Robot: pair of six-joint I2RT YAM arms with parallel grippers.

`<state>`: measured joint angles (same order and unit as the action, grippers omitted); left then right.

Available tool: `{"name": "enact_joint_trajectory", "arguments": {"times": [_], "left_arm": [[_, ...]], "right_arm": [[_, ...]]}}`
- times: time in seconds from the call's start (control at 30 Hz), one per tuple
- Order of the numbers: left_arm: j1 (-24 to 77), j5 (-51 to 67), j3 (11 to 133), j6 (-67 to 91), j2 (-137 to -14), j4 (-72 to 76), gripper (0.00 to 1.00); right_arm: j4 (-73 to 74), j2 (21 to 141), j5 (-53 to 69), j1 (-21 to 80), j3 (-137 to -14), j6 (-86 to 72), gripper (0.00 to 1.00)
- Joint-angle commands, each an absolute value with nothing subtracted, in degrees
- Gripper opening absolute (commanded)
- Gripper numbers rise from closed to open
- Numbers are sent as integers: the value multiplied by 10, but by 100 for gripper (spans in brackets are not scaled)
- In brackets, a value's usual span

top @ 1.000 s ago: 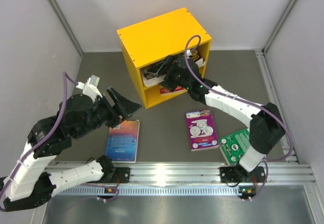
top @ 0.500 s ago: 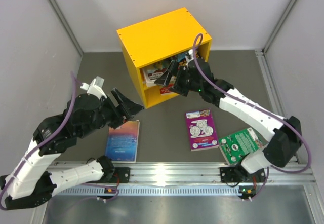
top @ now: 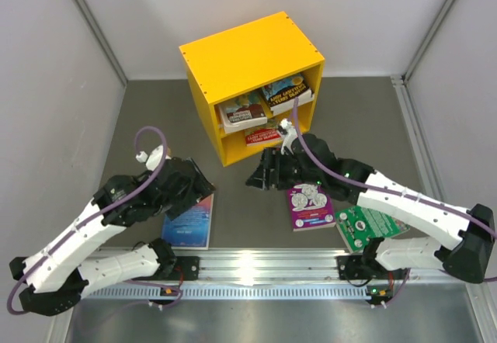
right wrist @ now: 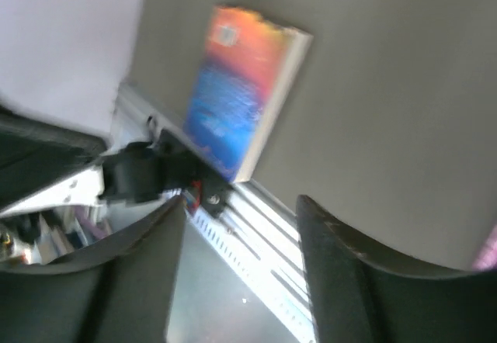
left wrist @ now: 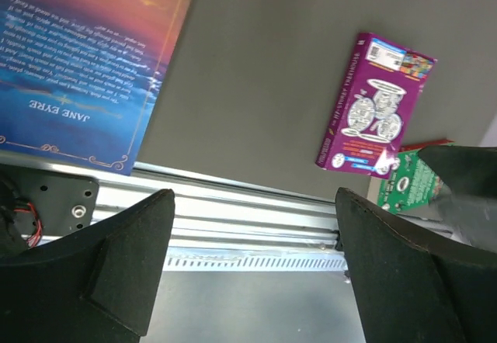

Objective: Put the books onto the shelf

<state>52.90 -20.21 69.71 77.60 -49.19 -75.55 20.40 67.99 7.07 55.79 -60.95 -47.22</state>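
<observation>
Currently left end effector (top: 203, 186) unclenched above blue book (top: 189, 220); right end effector (top: 255, 178) unclenched, arm stretched leftward.

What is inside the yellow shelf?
In the shelf, the upper compartment shows a green-and-red book and a dark book; the lower shows a red book. Whatever lies under or behind them is covered.

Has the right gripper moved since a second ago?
Yes. The right gripper has backed out of the shelf, toward the near edge, and now sits in front of it by the purple book.
</observation>
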Motion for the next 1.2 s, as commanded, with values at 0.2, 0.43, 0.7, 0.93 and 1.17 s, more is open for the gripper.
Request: {"name": "enact_joint_trajectory", "arguments": {"times": [0.2,0.43,0.7,0.93,1.17], "left_arm": [[528,-182,674,796,-461,-777,86],[529,-164,679,805,-455,-781,84],[529,-167,684,824,-418,-823,82],[528,-166,682,832,-396,-846,82],[528,-170,684,829,-396,-853,82]], "right_arm": [[279,688,-46,419,-702,-454,22],[198,732,-51,367,-699,-550,4],[145,800,-38,356,-722,-612,0],[128,854,-53,355,-752,-641,0],[110,885,-52,356,-767,-652,0]]}}
